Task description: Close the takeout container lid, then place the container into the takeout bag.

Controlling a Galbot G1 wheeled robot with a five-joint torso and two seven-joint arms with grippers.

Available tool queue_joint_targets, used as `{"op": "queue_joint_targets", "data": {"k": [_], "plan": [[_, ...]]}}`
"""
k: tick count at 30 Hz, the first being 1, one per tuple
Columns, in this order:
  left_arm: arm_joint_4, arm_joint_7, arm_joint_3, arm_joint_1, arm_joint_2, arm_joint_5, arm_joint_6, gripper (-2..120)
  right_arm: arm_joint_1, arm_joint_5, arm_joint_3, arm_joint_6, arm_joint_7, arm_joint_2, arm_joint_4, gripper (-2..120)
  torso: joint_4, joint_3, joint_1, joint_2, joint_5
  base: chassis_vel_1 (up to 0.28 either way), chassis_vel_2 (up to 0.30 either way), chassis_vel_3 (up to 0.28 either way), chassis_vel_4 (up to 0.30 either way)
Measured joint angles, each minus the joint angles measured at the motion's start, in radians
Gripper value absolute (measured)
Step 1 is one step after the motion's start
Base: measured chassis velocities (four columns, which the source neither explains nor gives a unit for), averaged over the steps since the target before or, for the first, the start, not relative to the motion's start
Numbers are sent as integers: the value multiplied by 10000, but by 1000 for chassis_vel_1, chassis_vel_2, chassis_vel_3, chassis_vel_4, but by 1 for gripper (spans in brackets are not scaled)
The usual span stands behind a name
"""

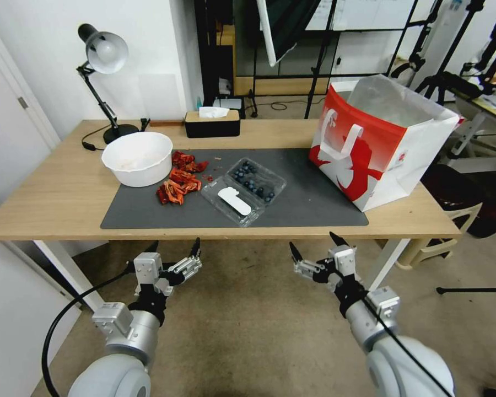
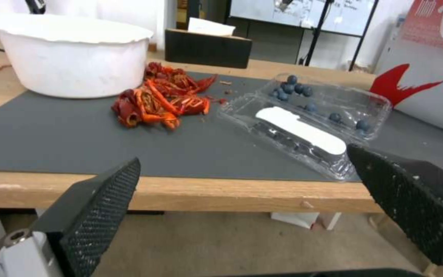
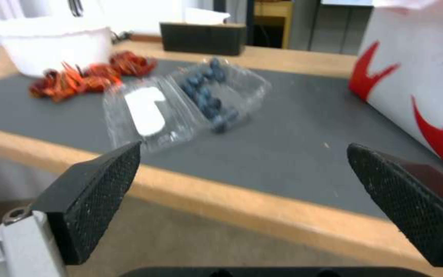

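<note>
On the table (image 1: 49, 204) lies a mat (image 1: 314, 204). The takeout container (image 1: 243, 190) sits open near the mat's middle, its lid (image 1: 231, 201) flat on the near side. Left of it lies a heap of shells (image 1: 179, 182), then a bowl (image 1: 137, 157). The takeout bag (image 1: 380, 140) stands to the right, on the mat's right end. Behind, a tissue box (image 1: 212, 123) and a lamp (image 1: 102, 82) stand along the far edge. Both tools are held in front of the near edge: left tool (image 1: 173, 251), right tool (image 1: 313, 249).

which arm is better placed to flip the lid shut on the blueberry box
Probably left. The lid lies open flat on the takeout container's left half, nearer the left gripper. Both the left and the right gripper are held open in front of the table edge, so neither has a head start.
</note>
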Motion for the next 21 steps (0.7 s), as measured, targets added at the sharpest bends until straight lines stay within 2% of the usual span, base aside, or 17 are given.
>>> {"op": "queue_joint_targets", "data": {"k": [2,5,6,10,11,13,14,20,21], "plan": [[6,22,-34,-13,5,1,0,100,198,483,-4,-117,21,-211,-53,100,-1,0,0,0,0,0,0,0,0],[73,59,-73,-58,2,1,-1,100,706,1917,-128,-341,279,-722,-350,100,-3,0,0,0,-1,0,0,0,0],[73,59,-73,-58,2,1,-1,100,706,1917,-128,-341,279,-722,-350,100,-3,0,0,0,-1,0,0,0,0],[151,144,-137,-61,-23,1,-81,100,1448,3967,-332,-739,767,-1078,-841,100,-1,0,0,0,1,0,0,0,0],[151,144,-137,-61,-23,1,-81,100,1448,3967,-332,-739,767,-1078,-841,100,-1,0,0,0,1,0,0,0,0],[189,158,-216,-88,-40,-21,-101,100,2157,5499,-510,-1327,1279,-1272,-1245,100,-1,0,0,0,-1,0,0,0,0],[189,158,-216,-88,-40,-21,-101,100,2157,5499,-510,-1327,1279,-1272,-1245,100,-1,0,0,0,-1,0,0,0,0],[274,157,-359,-84,-55,-31,-124,100,3771,7966,-916,-2393,2264,-1497,-2153,100,-1,1,1,0,-3,0,0,0,0],[274,157,-359,-84,-55,-31,-124,100,3771,7966,-916,-2393,2264,-1497,-2153,100,-1,1,1,0,-3,0,0,0,0]]}}
